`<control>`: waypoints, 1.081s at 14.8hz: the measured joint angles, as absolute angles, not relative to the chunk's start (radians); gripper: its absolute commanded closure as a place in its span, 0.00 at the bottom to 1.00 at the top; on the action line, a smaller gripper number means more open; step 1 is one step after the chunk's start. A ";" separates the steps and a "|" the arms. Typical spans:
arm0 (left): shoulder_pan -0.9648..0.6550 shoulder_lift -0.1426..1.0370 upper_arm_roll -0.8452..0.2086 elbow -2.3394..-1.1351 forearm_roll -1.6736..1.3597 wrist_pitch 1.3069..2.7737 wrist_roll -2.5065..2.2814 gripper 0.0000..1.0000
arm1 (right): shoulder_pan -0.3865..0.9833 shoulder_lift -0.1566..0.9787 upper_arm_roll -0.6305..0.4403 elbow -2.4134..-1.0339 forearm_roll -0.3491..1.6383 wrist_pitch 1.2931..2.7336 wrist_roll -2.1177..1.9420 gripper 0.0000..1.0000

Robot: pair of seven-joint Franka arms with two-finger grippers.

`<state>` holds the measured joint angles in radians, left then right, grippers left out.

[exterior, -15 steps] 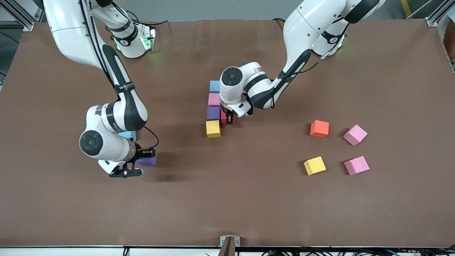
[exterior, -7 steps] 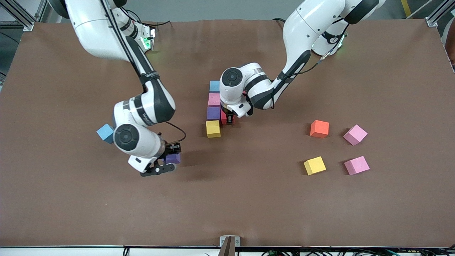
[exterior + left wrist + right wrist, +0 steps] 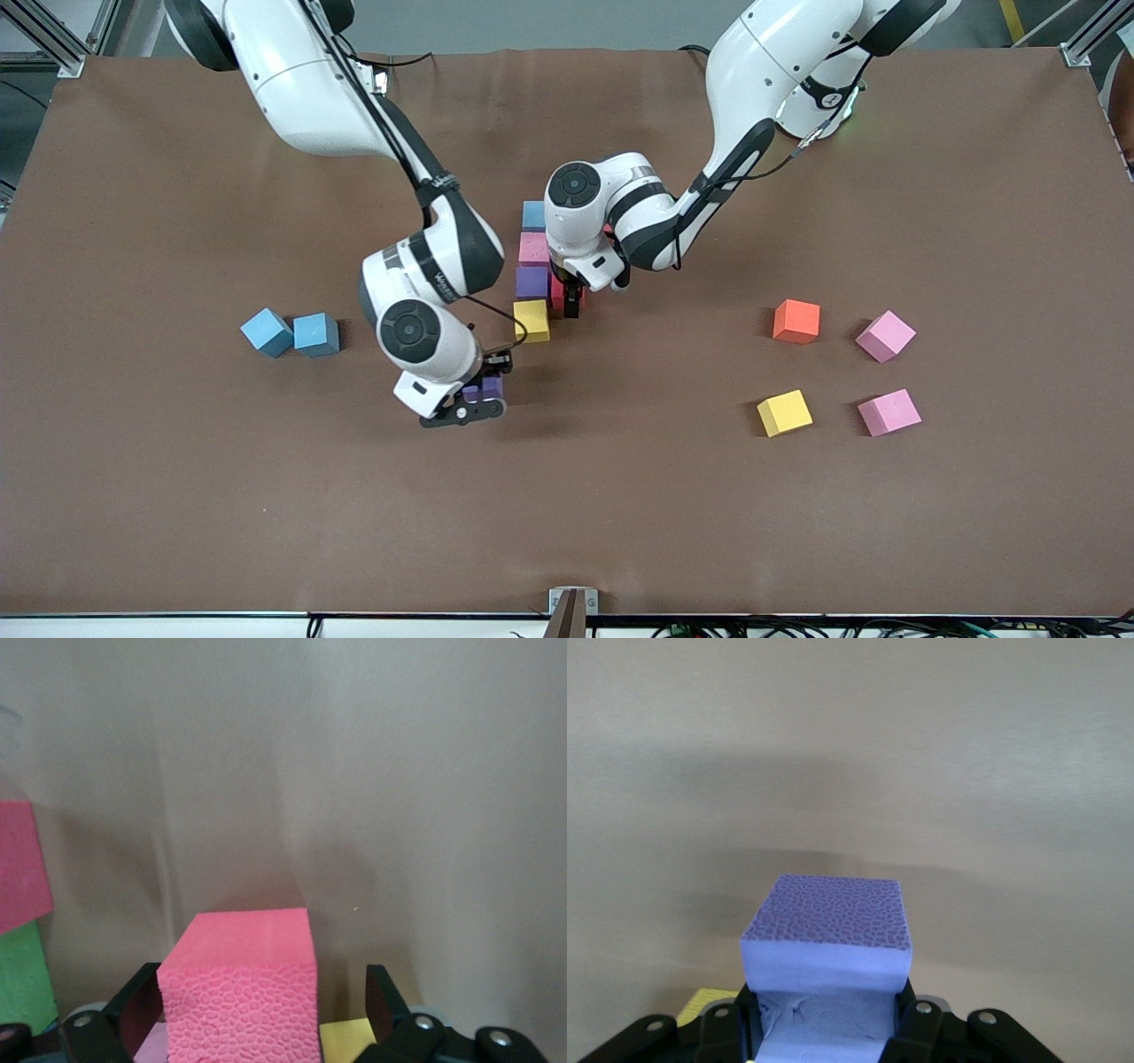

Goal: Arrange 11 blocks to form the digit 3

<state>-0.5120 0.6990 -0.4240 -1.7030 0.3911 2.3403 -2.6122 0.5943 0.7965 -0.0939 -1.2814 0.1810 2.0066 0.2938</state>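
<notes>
A column of blocks lies mid-table: blue [image 3: 534, 215], pink [image 3: 534, 249], purple [image 3: 532, 282] and yellow [image 3: 532, 321]. A red block [image 3: 558, 292] rests on the table beside the purple one. My left gripper [image 3: 572, 299] is open around that red block [image 3: 244, 992], and one finger [image 3: 383, 1001] stands clear of its side. My right gripper [image 3: 483, 392] is shut on a second purple block [image 3: 824, 939], held above the table close to the yellow block. The left wrist hides whatever lies toward the left arm's end from the column.
Two blue blocks [image 3: 267, 332] [image 3: 316, 334] lie toward the right arm's end. Toward the left arm's end lie an orange block [image 3: 796, 321], two pink blocks [image 3: 885, 336] [image 3: 889, 413] and a yellow one [image 3: 784, 413]. In the left wrist view, a pink block [image 3: 22, 864] and a green block [image 3: 22, 979] show at the edge.
The right arm carried the purple block from near the two blue blocks toward the central column. The left gripper's fingers opened around the red block, and the arm stayed in place.
</notes>
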 measured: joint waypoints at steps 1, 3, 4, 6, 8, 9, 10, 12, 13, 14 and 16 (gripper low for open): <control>-0.510 0.679 -0.424 -1.702 0.391 2.316 -2.612 0.00 | 0.606 0.808 -0.094 -1.271 0.182 2.008 0.303 0.58; -0.510 0.628 -0.427 -1.707 0.391 2.276 -2.612 0.00 | 0.623 0.828 -0.094 -1.260 0.187 2.021 0.309 0.58; -0.510 0.597 -0.429 -1.715 0.391 2.263 -2.612 0.00 | 0.628 0.836 -0.094 -1.258 0.191 2.031 0.312 0.58; -0.504 0.537 -0.429 -1.738 0.391 2.244 -2.606 0.00 | 0.635 0.851 -0.094 -1.253 0.195 2.044 0.330 0.58; -0.466 0.500 -0.427 -1.756 0.391 2.228 -2.552 0.00 | 0.644 0.862 -0.094 -1.252 0.195 2.056 0.341 0.58; -0.431 0.494 -0.425 -1.762 0.391 2.224 -2.500 0.00 | 0.650 0.868 -0.094 -1.251 0.195 2.059 0.343 0.58; -0.387 0.493 -0.424 -1.764 0.391 2.224 -2.435 0.00 | 0.656 0.875 -0.094 -1.251 0.196 2.060 0.344 0.58; -0.287 0.494 -0.422 -1.762 0.391 2.227 -2.285 0.00 | 0.669 0.885 -0.094 -1.250 0.196 2.063 0.347 0.58; -0.239 0.495 -0.422 -1.757 0.391 2.229 -2.200 0.00 | 0.674 0.889 -0.094 -1.250 0.196 2.065 0.351 0.58; -0.197 0.496 -0.422 -1.750 0.391 2.231 -2.115 0.00 | 0.678 0.893 -0.094 -1.249 0.196 2.065 0.356 0.58; -0.126 0.506 -0.422 -1.731 0.391 2.232 -1.968 0.01 | 0.683 0.899 -0.094 -1.249 0.196 2.066 0.363 0.58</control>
<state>-0.1261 0.5059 -0.4221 -1.7305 0.3911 2.2318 -1.9680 0.6828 0.8988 -0.0936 -1.2492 0.1958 2.0656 0.3631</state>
